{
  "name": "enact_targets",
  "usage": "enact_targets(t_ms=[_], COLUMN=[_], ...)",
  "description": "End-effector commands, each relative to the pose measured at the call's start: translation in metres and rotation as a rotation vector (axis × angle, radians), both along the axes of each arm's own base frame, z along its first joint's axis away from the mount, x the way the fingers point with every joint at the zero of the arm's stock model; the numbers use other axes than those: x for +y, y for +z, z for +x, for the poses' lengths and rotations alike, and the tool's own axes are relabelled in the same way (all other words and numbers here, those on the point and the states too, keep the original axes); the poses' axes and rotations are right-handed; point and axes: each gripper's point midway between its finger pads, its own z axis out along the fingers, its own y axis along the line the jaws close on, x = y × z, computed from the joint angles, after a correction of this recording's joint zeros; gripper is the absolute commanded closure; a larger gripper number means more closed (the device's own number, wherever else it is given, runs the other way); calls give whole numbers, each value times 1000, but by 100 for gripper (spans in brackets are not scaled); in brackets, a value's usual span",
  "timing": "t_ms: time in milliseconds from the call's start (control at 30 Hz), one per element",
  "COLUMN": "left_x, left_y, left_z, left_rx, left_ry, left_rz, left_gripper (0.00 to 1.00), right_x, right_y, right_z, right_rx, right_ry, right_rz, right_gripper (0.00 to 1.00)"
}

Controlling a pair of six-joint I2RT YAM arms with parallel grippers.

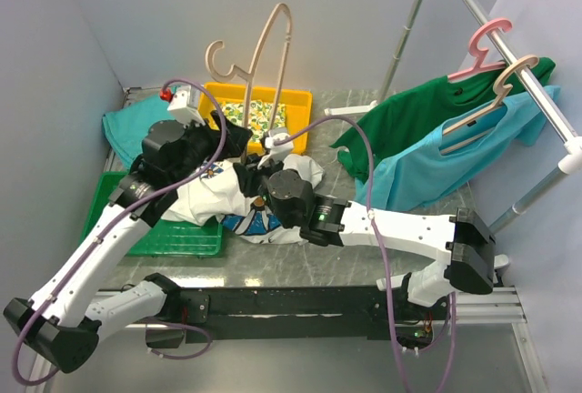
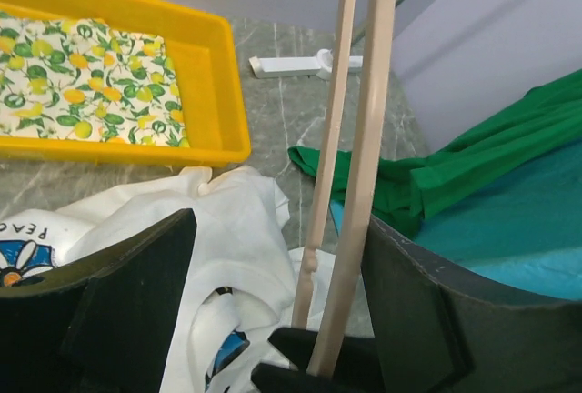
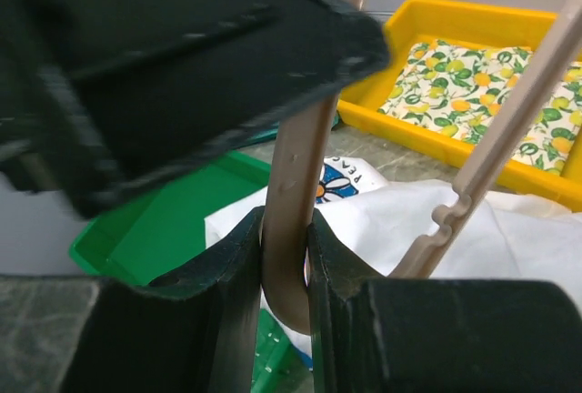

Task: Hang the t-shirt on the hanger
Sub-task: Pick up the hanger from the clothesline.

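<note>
The beige hanger stands upright over the middle of the table, hook to the left. My right gripper is shut on its lower curved end; in the right wrist view both fingers press the hanger's bar. My left gripper is open. In the left wrist view its jaws stand wide apart around the hanger's two bars, which run close to the right finger. The white daisy-print t-shirt lies crumpled under both grippers.
A yellow tray holding a lemon-print cloth sits at the back. A green tray is at the left, with a teal cloth behind it. At the right a metal rack carries a green shirt on a pink hanger and a light blue shirt.
</note>
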Motion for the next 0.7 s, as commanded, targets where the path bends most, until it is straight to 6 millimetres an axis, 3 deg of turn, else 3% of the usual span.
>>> enact_targets(t_ms=[0, 100, 333, 367, 400, 467, 500, 533, 600, 633, 667], left_x=[-2, -4, 3, 4, 9, 11, 14, 16, 20, 23, 26], left_y=[25, 30, 24, 21, 22, 22, 22, 22, 21, 21, 13], left_z=[13, 16, 25, 25, 25, 24, 24, 23, 19, 17, 14], left_rx=[-110, -141, -170, -170, -178, -183, -187, -191, -201, -209, -176], left_ry=[30, 30, 84, 90, 116, 122, 134, 138, 140, 141, 141], left_rz=[-88, -105, -106, -106, -111, -104, -95, -85, -66, -43, -3], left_gripper=[25, 28, 49, 55, 75, 93, 99, 99, 99, 99, 99], right_x=[13, 17, 24, 25, 26, 27, 28, 30, 30, 28, 26], right_y=[25, 19, 17, 17, 17, 13, 11, 10, 6, 6, 5], right_z=[-7, -12, -22, -23, -25, -28, -29, -32, -35, -38, -41], right_rx=[-45, -39, -16, -13, -6, 6, 15, 22, 40, 52, 66], right_ry=[14, 28, 77, 84, 96, 111, 119, 138, 154, 162, 170], right_rz=[66, 54, 80, 84, 93, 95, 101, 104, 107, 104, 103], right_gripper=[89, 90, 90, 90, 90, 89, 89, 88, 59, 34, 26])
